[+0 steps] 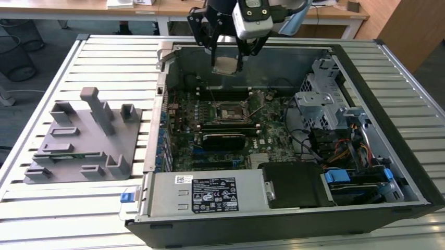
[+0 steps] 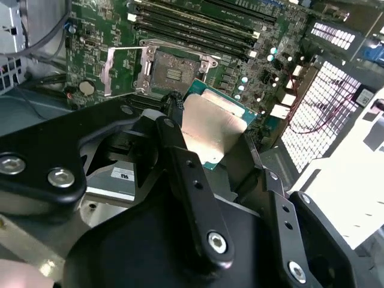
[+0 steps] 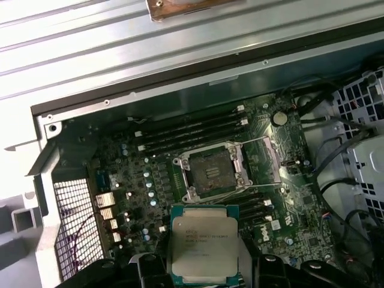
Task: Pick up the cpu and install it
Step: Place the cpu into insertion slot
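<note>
**Holding a Chip Over the Open Machine**

The tool (image 1: 226,62) was closed on the cpu (image 1: 226,65). Its two fingers pinched opposite edges so the metal lid faced up and the underside was left free, which looked the sensible grip for a part meant to drop flat into place. The cpu hung level in the air above the far end of the open computer case (image 1: 410,172), well clear of the motherboard (image 1: 230,143). In the first wrist view the empty socket (image 3: 211,173), its retaining frame swung open, lay beyond the chip rather than beneath it. The arm reached in from above, wrist pointing down. A grey fixture (image 1: 76,151) sat aside on the bench (image 1: 70,208).
</note>
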{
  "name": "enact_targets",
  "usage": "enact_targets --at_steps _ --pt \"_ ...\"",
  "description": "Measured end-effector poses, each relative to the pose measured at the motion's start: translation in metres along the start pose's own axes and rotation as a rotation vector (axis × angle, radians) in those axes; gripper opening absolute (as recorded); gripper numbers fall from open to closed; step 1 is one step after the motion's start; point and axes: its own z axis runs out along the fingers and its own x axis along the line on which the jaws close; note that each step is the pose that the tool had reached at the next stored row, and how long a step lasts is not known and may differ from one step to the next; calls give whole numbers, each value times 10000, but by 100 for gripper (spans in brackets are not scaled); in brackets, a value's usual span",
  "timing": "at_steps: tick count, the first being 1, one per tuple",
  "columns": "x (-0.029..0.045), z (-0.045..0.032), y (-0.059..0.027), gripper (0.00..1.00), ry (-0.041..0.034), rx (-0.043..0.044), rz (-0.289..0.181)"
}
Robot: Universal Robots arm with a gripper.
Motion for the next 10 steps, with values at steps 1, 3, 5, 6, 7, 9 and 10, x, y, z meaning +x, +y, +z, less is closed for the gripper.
enact_targets --at_steps 1,3,5,6,7,9,10 --pt "0 0 0 53 -6 -2 80" --pt "0 1 0 53 -18 -5 242" --pt "0 2 0 53 -30 -7 400" --pt "0 2 -1 53 -36 -9 477" --pt "0 2 -1 53 -41 -9 553" --pt "0 4 0 53 -53 -13 704" --pt "0 5 -1 53 -58 -14 776"
